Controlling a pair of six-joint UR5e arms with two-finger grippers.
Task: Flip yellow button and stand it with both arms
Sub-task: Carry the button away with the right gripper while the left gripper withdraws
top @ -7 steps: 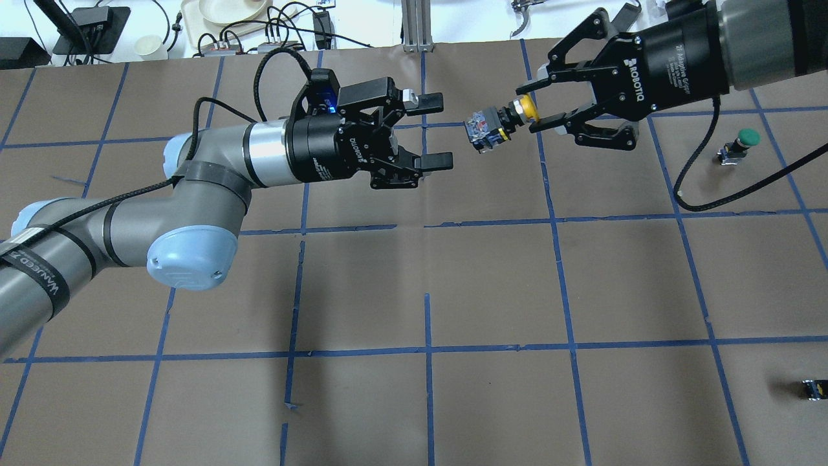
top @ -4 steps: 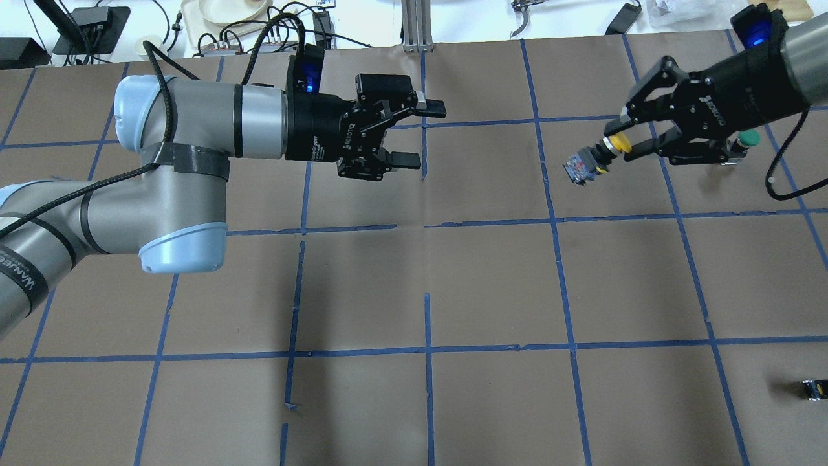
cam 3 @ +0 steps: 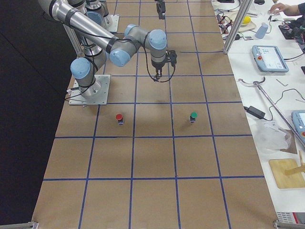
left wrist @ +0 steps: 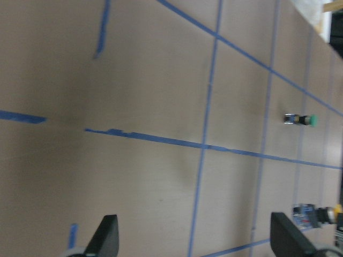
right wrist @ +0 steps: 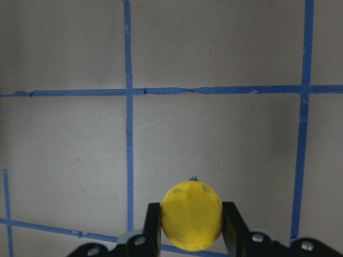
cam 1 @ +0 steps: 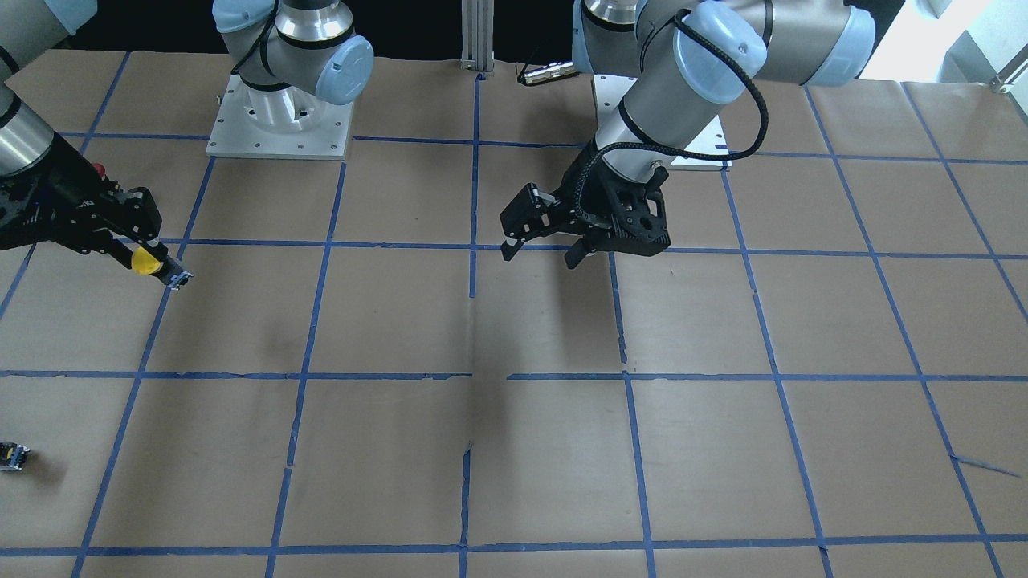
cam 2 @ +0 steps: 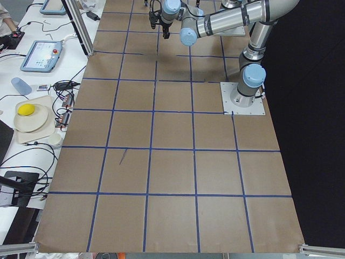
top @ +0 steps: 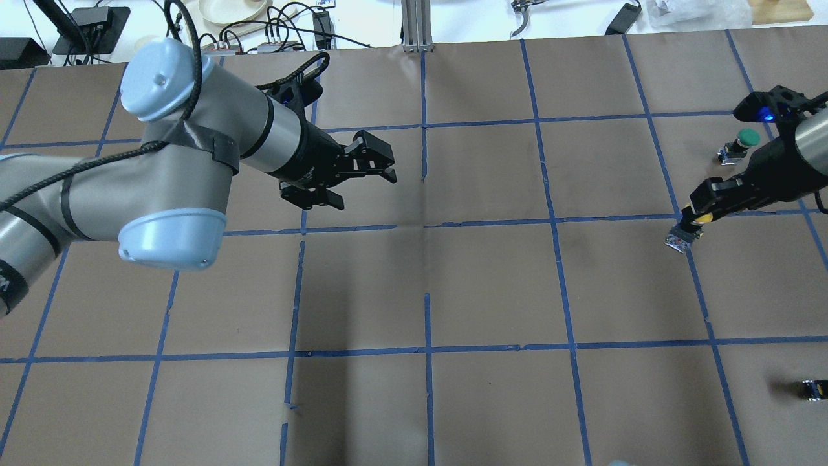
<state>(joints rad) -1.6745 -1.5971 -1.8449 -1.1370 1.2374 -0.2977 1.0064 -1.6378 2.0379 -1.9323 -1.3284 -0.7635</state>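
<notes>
I've swung right gripper [top: 695, 217], clamping yellow button [top: 687, 232], from centre to worktop's [top: 491, 285] right edge | left gripper [top: 364, 191] spread, empty | standing it comes next.

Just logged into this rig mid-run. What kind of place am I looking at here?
Most likely a robotics lab workcell. The table is papered brown and gridded with blue tape, the left arm is bolted down on a metal plate, and a side bench holds a teach pendant.
</notes>
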